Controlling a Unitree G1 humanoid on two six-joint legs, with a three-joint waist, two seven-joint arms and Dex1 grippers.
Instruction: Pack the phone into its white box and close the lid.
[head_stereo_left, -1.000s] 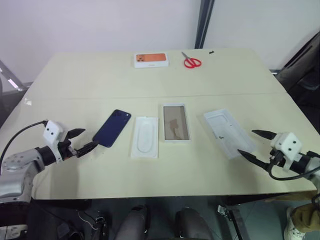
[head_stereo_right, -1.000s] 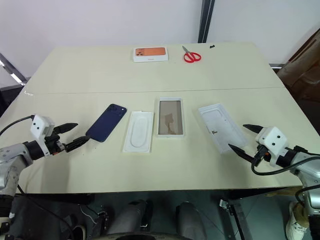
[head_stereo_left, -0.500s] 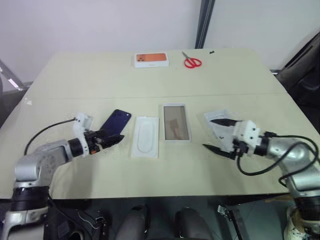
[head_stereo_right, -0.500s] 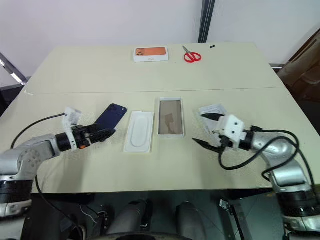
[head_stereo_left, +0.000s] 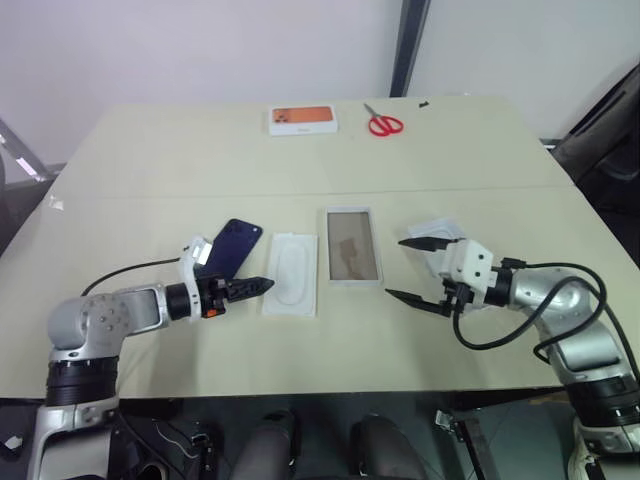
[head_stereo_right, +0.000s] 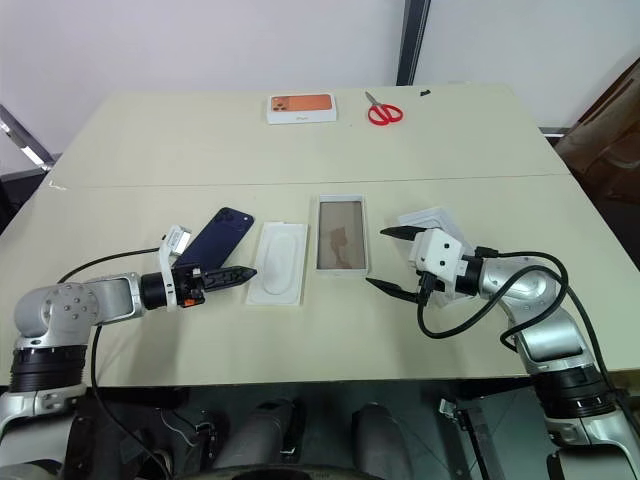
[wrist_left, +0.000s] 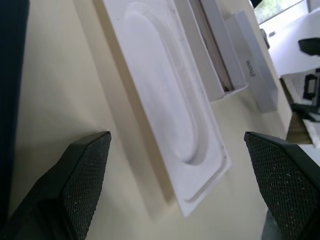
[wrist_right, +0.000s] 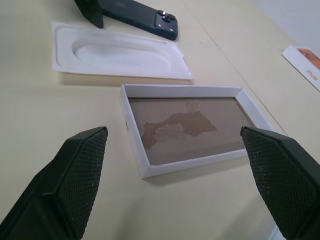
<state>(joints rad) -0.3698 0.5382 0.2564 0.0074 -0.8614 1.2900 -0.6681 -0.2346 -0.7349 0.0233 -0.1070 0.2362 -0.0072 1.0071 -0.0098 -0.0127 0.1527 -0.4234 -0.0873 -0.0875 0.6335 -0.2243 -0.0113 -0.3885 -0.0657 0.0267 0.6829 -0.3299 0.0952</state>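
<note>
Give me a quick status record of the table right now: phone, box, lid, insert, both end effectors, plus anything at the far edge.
phone: flat on table, back up, left of the insert
white insert: lies between phone and box
white box: empty, tan floor showing
lid: right of the box, partly hidden by the right arm
left end effector: open, holds nothing, near the phone's near end
right end effector: open, holds nothing, faces the box
far edge: orange-topped box, red scissors

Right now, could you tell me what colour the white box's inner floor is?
Brownish-tan with a paler patch; the white box shows it best in the right wrist view.
</note>
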